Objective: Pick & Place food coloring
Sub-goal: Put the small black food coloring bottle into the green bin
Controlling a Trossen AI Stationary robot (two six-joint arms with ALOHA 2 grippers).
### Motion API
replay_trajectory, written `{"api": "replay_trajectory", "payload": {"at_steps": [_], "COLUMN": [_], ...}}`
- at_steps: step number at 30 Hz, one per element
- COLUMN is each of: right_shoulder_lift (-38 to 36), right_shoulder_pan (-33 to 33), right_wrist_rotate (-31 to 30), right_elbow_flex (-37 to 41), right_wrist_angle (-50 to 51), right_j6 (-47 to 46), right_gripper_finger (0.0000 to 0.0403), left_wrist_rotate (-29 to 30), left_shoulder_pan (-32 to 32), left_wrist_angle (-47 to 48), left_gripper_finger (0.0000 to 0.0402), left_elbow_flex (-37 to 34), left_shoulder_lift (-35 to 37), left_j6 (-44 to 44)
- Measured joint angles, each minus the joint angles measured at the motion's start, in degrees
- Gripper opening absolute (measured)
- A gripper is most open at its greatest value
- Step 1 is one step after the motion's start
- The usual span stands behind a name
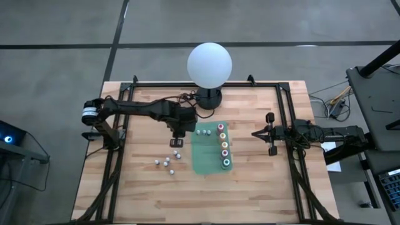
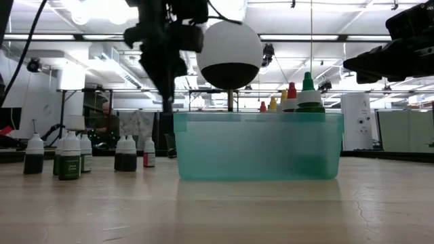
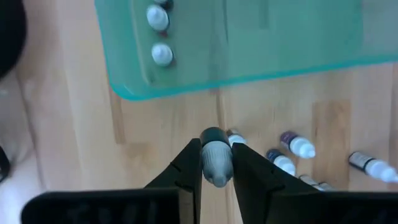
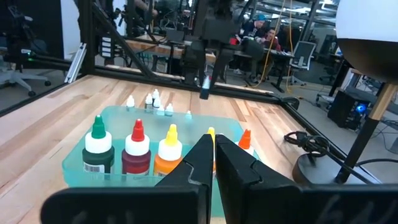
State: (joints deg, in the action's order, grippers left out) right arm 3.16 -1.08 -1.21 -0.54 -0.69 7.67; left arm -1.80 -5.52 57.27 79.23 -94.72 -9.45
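Above a wooden table point(image 1: 250, 187), the left gripper point(image 3: 216, 163) hangs with its jaws clamped on one small whitish food coloring bottle point(image 3: 216, 160), lifted clear of the boards just beside the near edge of a translucent green tray point(image 1: 206, 164). Three more whitish bottles point(image 1: 202, 132) stand inside the tray near that edge, and five tall colour-topped bottles point(image 4: 135, 149) line its far side. Several small bottles point(image 1: 167, 161) remain loose on the open table left of the tray. A white globe lamp point(image 1: 209, 64) stands at the table's back edge. The right gripper point(image 4: 214, 163) waits well right of the tray, jaws together.
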Motion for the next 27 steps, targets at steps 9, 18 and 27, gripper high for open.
{"api": "replay_trajectory", "payload": {"at_steps": [9, 18, 27], "right_shoulder_lift": [0.00, 0.00, 0.04], "right_shoulder_pan": [0.00, -0.04, -0.02], "right_wrist_rotate": [0.00, 0.00, 0.00], "right_elbow_flex": [0.00, 0.00, 0.00], "right_wrist_angle": [0.00, 0.00, 0.00], "right_j6": [0.02, -0.01, -0.03], "right_gripper_finger": [0.0009, 0.0009, 0.0009], "left_wrist_rotate": [-0.20, -2.23, -3.75], "left_shoulder_pan": [0.00, 0.07, 0.42], "left_wrist_angle": [1.70, 2.18, 3.25], "left_gripper_finger": [0.0045, 0.0045, 0.0045], "left_elbow_flex": [8.29, 13.86, 21.09], "left_shoulder_lift": [-5.79, -11.20, -15.61], "left_j6": [0.28, 0.05, -0.07]}}
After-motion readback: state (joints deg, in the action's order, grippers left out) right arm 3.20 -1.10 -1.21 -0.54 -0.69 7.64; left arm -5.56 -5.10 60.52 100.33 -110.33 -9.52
